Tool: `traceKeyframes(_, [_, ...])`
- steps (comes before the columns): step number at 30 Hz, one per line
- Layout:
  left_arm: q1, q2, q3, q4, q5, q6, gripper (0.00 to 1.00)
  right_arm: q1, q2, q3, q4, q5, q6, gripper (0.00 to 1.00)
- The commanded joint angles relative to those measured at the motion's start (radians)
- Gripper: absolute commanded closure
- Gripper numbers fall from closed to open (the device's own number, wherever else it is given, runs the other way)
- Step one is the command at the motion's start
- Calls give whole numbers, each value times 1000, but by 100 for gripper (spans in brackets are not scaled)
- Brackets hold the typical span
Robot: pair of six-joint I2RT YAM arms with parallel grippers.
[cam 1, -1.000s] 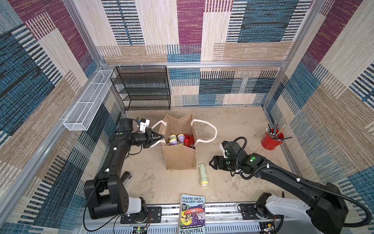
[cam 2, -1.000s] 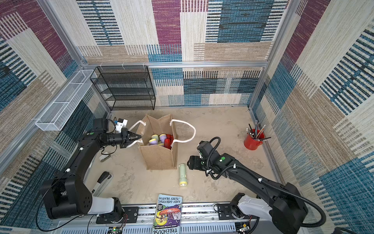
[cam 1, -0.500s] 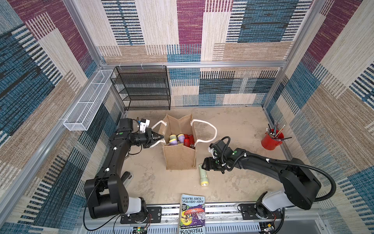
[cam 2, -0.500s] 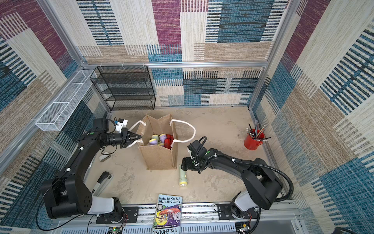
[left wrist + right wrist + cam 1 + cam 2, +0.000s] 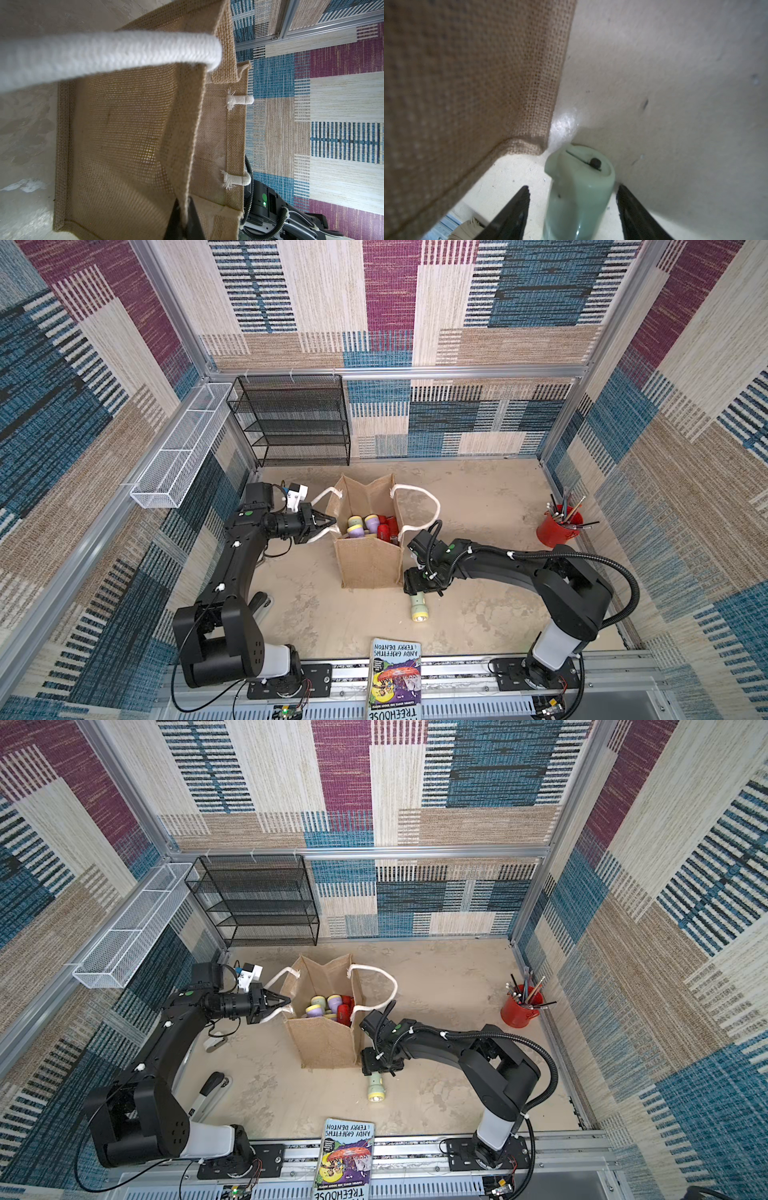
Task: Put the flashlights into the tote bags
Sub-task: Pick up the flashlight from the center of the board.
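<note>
The tan burlap tote bag (image 5: 368,560) (image 5: 328,1040) stands upright mid-floor, with lilac, yellow-headed and red flashlights (image 5: 374,526) inside it. My left gripper (image 5: 328,522) (image 5: 185,200) is shut on the bag's left rim, just under a white rope handle (image 5: 108,52). One pale green flashlight (image 5: 417,605) (image 5: 376,1088) lies on the floor by the bag's near right corner. My right gripper (image 5: 417,588) (image 5: 572,187) hangs over its tail end. It is open, a finger on each side of the flashlight's body (image 5: 579,197), with a gap showing at the left finger.
A red pot of pens and brushes (image 5: 557,529) stands at the right wall. A black wire-mesh rack (image 5: 291,423) is at the back left, beside a white wire basket (image 5: 178,448) on the left wall. A book (image 5: 395,676) lies at the front edge.
My right arm swung left toward the bag and came down over the green flashlight's tail, its jaws narrowing. The left arm and the bag have stayed put.
</note>
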Motion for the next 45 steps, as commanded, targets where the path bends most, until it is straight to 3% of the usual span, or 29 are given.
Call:
traceKeyframes(1, [2, 1, 7, -3, 1, 11, 100, 8, 34, 12, -42, 58, 4, 32])
traceKeyframes(10, [1, 2, 8, -3, 2, 12, 100, 41, 86, 66, -163, 153, -1, 38])
traceKeyframes(35, [2, 4, 7, -4, 0, 11, 100, 67, 110, 85, -250, 172, 7, 43])
traceKeyframes(45, [2, 8, 11, -4, -1, 9, 100, 72, 122, 70, -244, 172, 0, 51])
